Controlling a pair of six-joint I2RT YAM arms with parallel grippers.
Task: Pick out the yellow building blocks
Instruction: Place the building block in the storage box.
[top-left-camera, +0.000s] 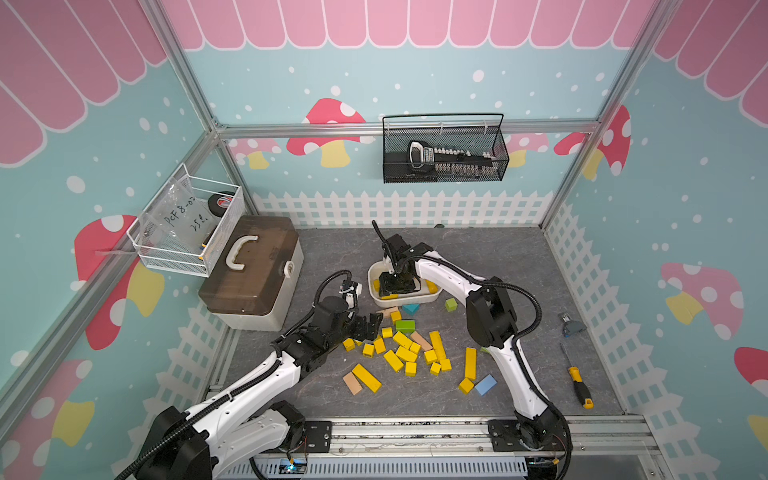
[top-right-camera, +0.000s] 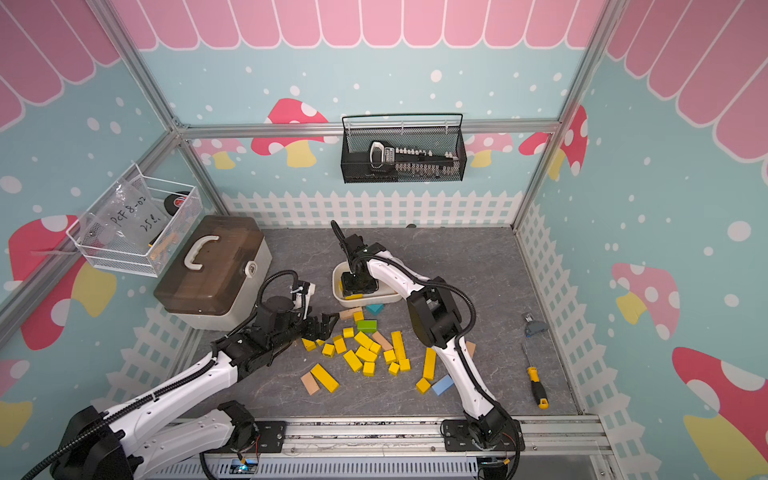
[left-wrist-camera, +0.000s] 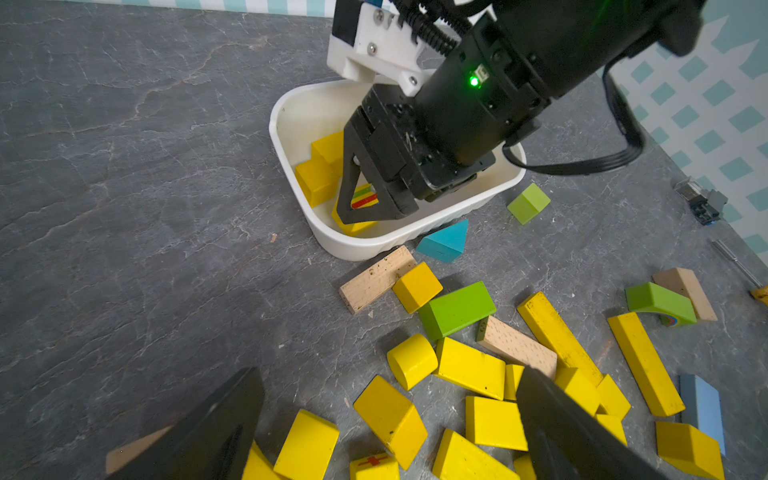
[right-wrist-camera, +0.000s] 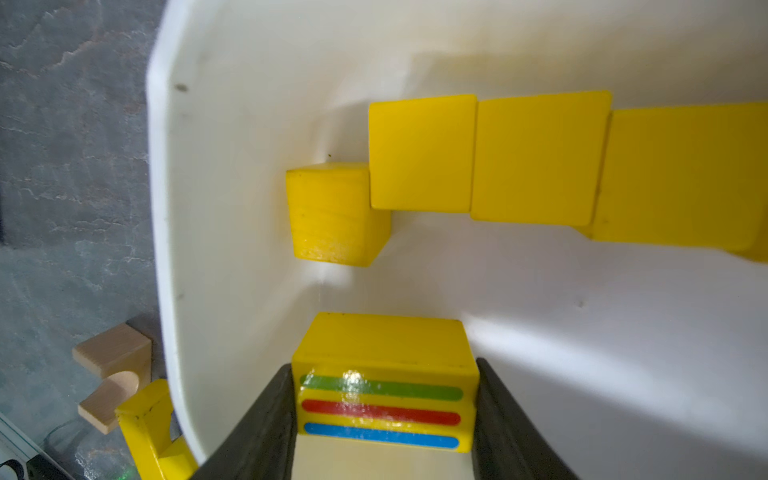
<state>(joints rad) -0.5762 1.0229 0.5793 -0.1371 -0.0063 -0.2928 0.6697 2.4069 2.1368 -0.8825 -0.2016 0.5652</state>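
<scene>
Right wrist view, right pincer (right-wrist-camera: 384, 374) clamping striped block (right-wrist-camera: 384, 345), tray (right-wrist-camera: 249, 166) cropped

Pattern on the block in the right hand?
The block is yellow with green, red, blue stripes; best in the right wrist view.

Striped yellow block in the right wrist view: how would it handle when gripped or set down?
The striped yellow block looks like rigid painted wood, so it should not deform between the right gripper fingers. Its paint shows glare, so it may be somewhat slippery. Flat faces suggest it would sit still, not roll, in the white tray.
</scene>
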